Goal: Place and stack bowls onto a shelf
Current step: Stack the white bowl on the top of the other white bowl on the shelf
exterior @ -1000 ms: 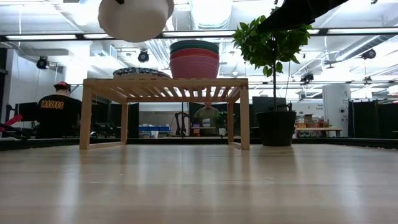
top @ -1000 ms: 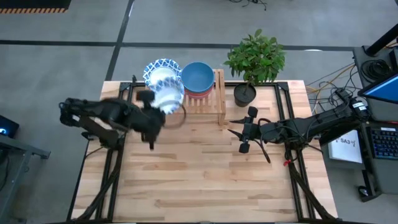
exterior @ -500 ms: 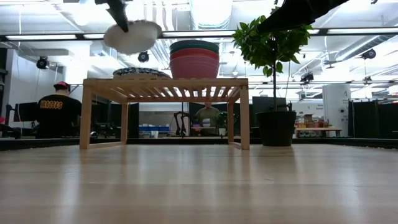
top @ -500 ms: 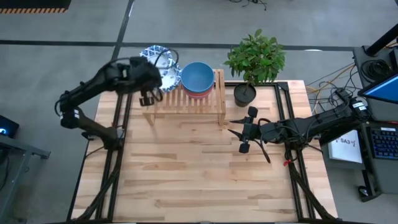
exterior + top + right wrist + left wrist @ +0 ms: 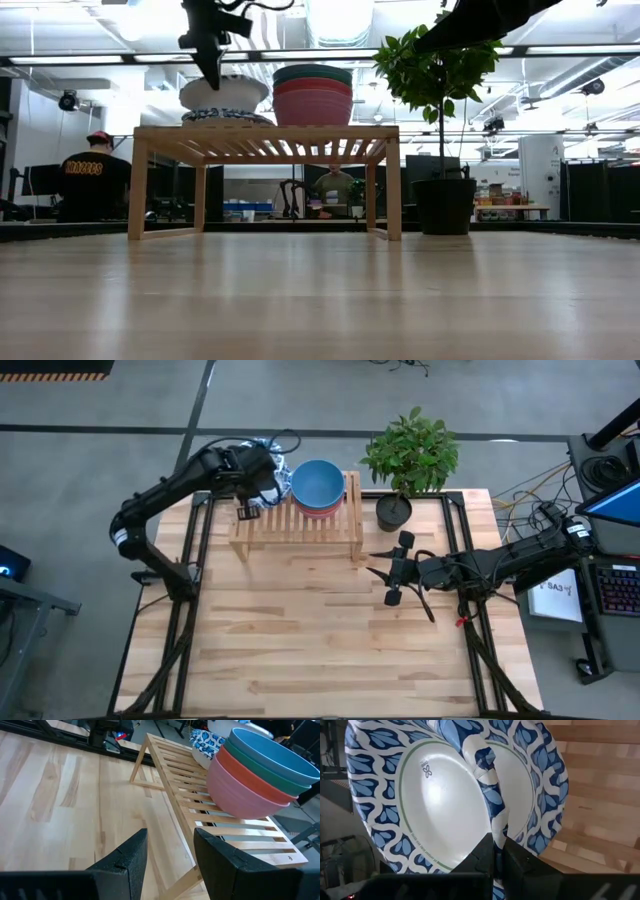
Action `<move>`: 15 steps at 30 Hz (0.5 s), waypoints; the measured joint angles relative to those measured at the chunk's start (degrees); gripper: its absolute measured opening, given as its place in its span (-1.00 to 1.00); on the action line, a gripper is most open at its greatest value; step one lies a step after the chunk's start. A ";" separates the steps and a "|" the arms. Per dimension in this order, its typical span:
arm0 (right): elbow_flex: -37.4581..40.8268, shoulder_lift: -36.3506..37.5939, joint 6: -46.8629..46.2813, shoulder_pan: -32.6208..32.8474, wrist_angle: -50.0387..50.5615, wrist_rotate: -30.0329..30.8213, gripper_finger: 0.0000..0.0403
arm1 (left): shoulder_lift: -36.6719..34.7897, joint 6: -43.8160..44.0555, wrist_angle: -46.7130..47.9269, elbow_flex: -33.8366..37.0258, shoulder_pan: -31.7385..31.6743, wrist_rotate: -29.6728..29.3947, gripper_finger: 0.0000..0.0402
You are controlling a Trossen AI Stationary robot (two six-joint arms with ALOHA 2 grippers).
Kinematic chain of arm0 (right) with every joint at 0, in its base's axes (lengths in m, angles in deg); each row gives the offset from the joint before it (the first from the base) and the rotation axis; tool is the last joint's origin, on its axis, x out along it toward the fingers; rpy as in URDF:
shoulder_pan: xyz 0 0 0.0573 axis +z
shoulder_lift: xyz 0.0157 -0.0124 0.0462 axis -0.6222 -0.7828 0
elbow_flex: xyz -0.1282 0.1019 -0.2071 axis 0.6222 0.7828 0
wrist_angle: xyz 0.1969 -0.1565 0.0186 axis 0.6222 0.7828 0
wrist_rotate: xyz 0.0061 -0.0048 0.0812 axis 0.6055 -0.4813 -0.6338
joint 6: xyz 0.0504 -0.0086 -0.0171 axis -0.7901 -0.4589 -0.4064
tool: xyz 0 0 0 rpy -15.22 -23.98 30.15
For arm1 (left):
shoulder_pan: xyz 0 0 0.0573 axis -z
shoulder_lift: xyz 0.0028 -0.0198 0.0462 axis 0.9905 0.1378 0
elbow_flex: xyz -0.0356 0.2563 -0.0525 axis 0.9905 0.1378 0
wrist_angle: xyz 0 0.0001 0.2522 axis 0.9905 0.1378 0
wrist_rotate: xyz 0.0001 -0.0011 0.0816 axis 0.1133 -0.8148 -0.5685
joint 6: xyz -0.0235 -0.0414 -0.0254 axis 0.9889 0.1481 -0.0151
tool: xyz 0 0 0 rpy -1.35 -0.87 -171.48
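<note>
A white bowl with a blue-patterned rim (image 5: 224,95) hangs under my left gripper (image 5: 212,72), which is shut on it over the left half of the light-wood shelf (image 5: 265,140). Right below it, another patterned bowl (image 5: 226,118) rests on the slats. On the shelf's right half stands a stack of plain bowls (image 5: 318,485), pink at the bottom and blue on top. My right gripper (image 5: 380,574) waits open above the table, just right of the shelf's near right corner, with nothing between its fingers. My left gripper pinches the bowl's patterned rim (image 5: 493,822) between its two fingers; the rim shows edge-on just beyond the fingertips. The fingers slant down onto it from above. The bowl sits about level and upright over the patterned bowl on the shelf. I cannot tell whether the two touch.
A black pot with a leafy plant (image 5: 394,510) stands on the table right of the shelf. Bare wooden tabletop (image 5: 320,640) stretches from the shelf toward the near edge. In the low view, people (image 5: 92,175) show in the room beyond the table.
My left gripper has carried the patterned bowl from over the table in front of the shelf's left end toward the far edge, then right and down over the shelf's left half. The bowl, tipped on the way, now sits level just above the patterned bowl there.
</note>
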 joint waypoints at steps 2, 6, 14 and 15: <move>0.00 0.00 0.00 0.00 0.01 0.01 -0.25 | 0.66 0.02 0.01 0.00 0.00 0.02 -1.00; 0.00 0.00 0.00 0.00 0.01 0.01 -0.25 | 0.91 0.43 -0.01 0.00 0.00 1.85 -0.93; 0.00 0.00 -0.02 0.00 -0.01 0.01 -0.25 | 0.45 1.50 -0.01 0.00 0.00 3.28 -0.59; 0.00 0.00 -0.02 0.00 -0.01 0.01 -0.25 | 0.45 1.72 -0.01 0.00 0.00 3.30 -0.55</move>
